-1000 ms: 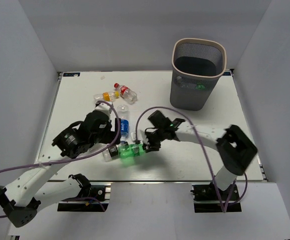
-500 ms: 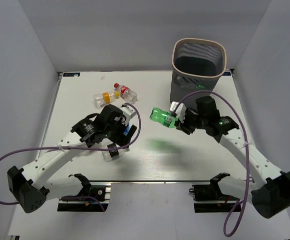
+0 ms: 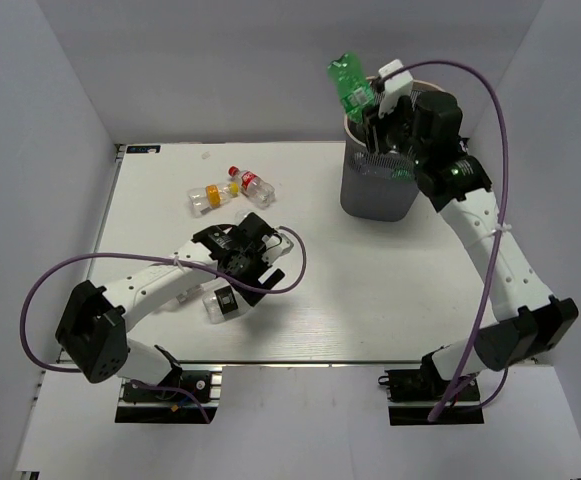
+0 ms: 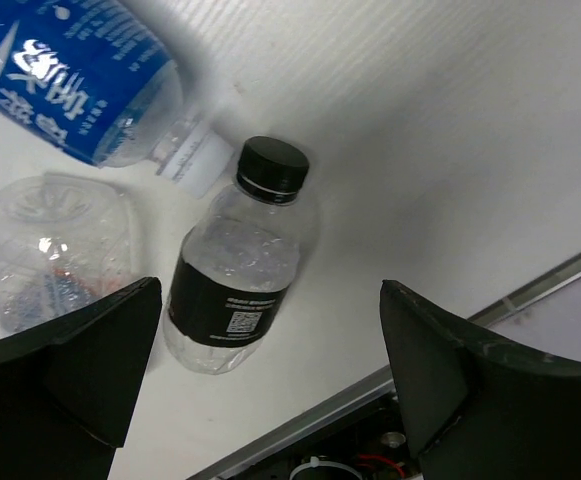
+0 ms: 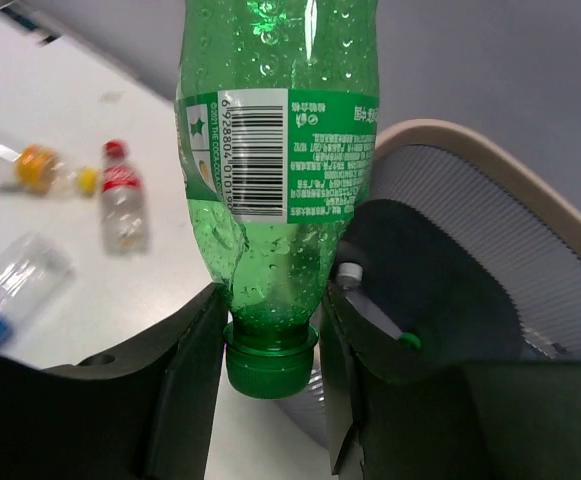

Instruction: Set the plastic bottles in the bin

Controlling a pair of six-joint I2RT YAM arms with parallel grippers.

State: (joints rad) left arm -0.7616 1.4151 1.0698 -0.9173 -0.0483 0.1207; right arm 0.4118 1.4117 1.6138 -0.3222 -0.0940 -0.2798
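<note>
Grips a green bottle (image 5: 275, 150) by the neck in the right claw (image 5: 270, 345), fingers clenched just above the green cap, body with its barcode label pointing away from the wrist. Holds this bottle high above the desk (image 3: 390, 290), at the left side of the mouth of the bin (image 3: 375, 195) and not yet inside it. Bin position: upright at the far right corner of the desk, beige rim uppermost, with a small white cap and a small green one visible down inside. Hangs the left claw (image 4: 270, 300) released, fingers spread wide, low over the middle of the desk toward the near edge, gripping nothing. Directly below, between the spread fingers: black-label bottle (image 4: 235, 290), clear, black cap, lying on its side on the desk, touched by neither finger as far as visible. Just beside its cap: white cap of a blue-label bottle (image 4: 80, 80), also lying flat. Next to both, at the left of the wrist view: clear bottle (image 4: 50, 240) seen base-on, red and blue marks showing through. Well apart, toward the far left corner of the desk: yellow-label bottle (image 3: 207, 196) and red-label bottle (image 3: 253, 186), lying close together, away from both arms.
</note>
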